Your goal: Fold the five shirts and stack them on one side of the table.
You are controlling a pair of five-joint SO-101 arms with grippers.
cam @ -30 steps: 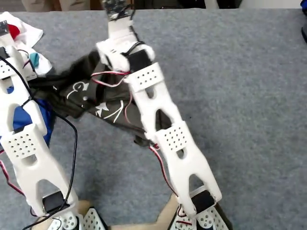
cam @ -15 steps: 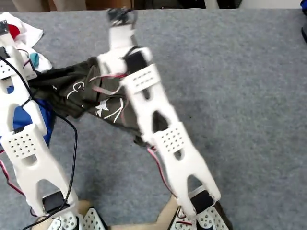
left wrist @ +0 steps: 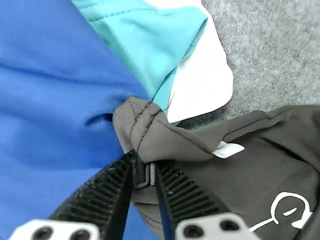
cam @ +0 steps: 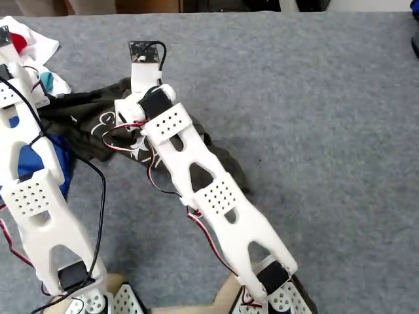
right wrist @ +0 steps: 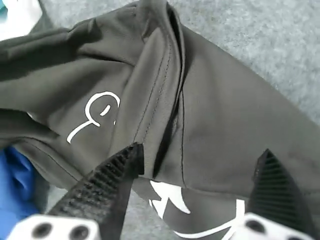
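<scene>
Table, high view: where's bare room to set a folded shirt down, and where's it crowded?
Free: the table beyond the right arm, out to its far and right edges; a smaller patch between the two arms near their bases. Crowded: the left side, where dark shirt, blue shirt and white shirt bunch around the left arm.

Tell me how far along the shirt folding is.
Nothing looks folded or stacked yet. In hand: the left gripper pinches a hem of the dark shirt, and the right gripper hangs open over it. Left: folding that one, the blue shirt, the white shirt and any others, then stacking.
</scene>
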